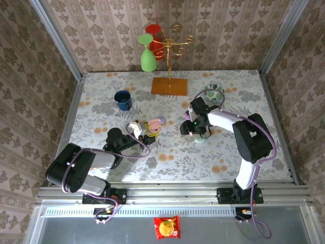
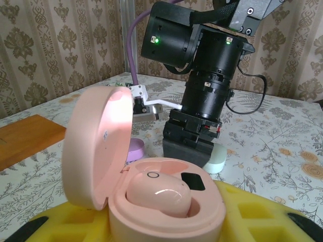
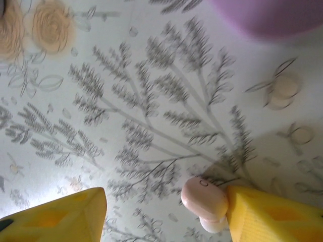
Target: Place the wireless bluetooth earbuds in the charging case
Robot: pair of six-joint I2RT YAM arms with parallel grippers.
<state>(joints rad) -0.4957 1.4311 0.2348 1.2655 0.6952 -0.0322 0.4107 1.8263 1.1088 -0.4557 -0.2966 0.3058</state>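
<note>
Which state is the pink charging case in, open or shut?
Open: in the left wrist view the pink charging case has its lid swung up, exposing one pink earbud seated inside.

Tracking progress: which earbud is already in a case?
The pink earbud seated in the open pink case. The other earbud lies loose on the tablecloth, beside a yellow pad.

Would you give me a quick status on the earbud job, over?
Left gripper shut on open pink charging case, one earbud seated. Right gripper open, low over tablecloth, loose pink earbud touching one finger. Lilac case sits nearby.
</note>
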